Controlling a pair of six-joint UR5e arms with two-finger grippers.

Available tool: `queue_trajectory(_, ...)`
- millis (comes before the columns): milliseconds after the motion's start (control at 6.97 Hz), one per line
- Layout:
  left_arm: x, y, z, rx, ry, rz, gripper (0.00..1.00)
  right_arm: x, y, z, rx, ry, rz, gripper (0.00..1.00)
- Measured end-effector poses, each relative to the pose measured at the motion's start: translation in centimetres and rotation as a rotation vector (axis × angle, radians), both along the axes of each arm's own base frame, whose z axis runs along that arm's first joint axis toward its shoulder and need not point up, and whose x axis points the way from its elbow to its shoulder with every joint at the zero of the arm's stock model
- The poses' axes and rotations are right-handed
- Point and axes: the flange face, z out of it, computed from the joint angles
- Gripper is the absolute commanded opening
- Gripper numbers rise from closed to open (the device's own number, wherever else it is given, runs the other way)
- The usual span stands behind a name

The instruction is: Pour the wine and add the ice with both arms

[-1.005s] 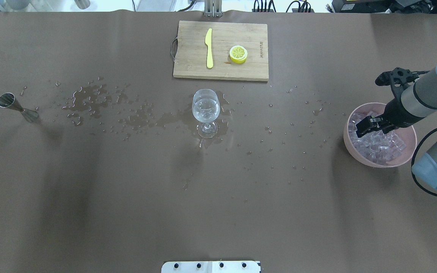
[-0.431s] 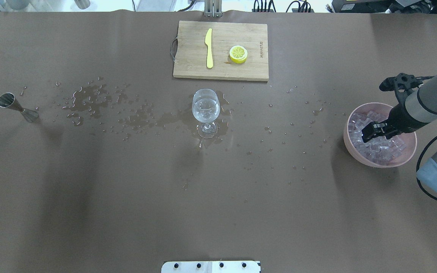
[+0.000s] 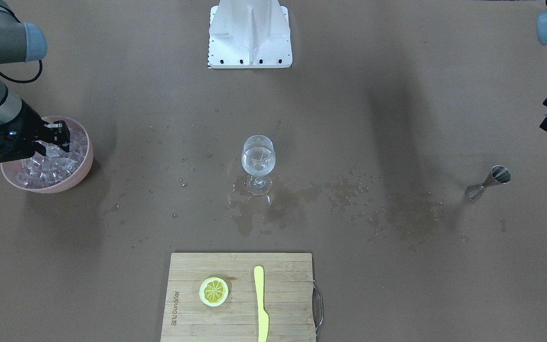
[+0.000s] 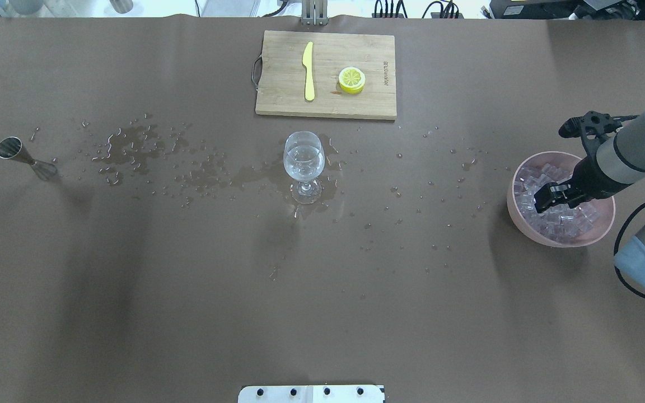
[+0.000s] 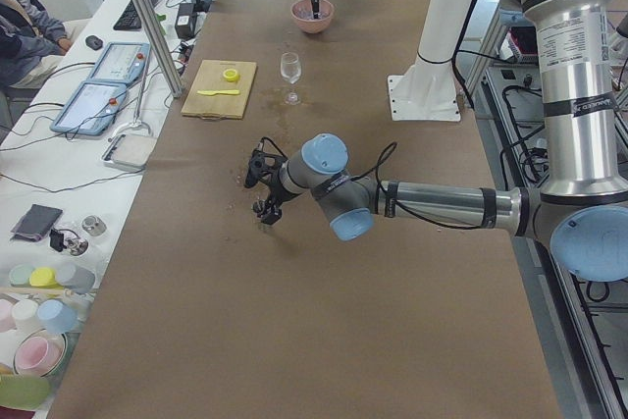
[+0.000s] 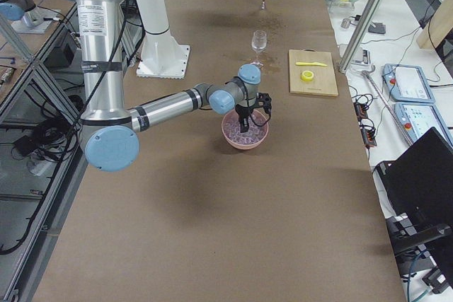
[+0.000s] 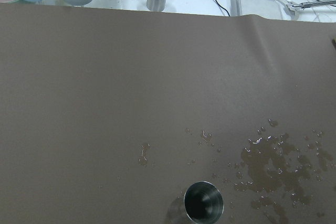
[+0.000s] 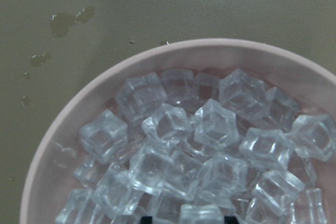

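Right fingers [image 4: 545,197] are down in the ice [image 4: 566,221], which fills a pink bowl [image 4: 515,218] at the desk's [image 4: 322,291] right end. The wrist view shows two dark tips at its lower edge, parted, one cube between them; they look open around it rather than clamped, though too little shows to be sure. Wine [image 4: 303,161] already sits in the glass [image 4: 306,193] at mid-desk, well apart from the bowl, with puddles [image 4: 132,140] trailing toward the jigger [image 4: 20,155] at the left end. Pouring seems done, then, and the step in hand is picking up ice. Next the tips must close squarely on that one slick cube, lift clear of the rim, cross to the glass and let go low over its mouth, so nothing splashes or knocks the stem. Left fingers [image 3: 546,123] hang near the jigger with nothing seen in them; they are parted wide.
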Motion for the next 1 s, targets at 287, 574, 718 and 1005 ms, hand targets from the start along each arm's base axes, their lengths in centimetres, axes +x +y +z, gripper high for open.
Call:
queue_trajectory(287, 0.1, -0.3, -0.4, 0.002, 0.007, -0.003, 0.99, 0.2, 0.2, -0.1, 0.003, -0.005, -0.005, 0.0)
queue_trajectory(574, 0.1, -0.4, -0.6, 0.003, 0.009, -0.004, 0.99, 0.8, -0.2, -3.6, 0.015, -0.034, -0.001, 0.0)
queue_trajectory(718, 0.1, -0.5, -0.6, 0.004, 0.009, -0.004, 0.99, 0.9, -0.8, -7.9, 0.024, -0.048, 0.011, 0.0)
queue_trajectory(1005, 0.2, -0.6, -0.6, 0.005, 0.009, -0.004, 0.99, -2.3, -2.8, -20.0, -0.002, -0.075, 0.063, 0.0)
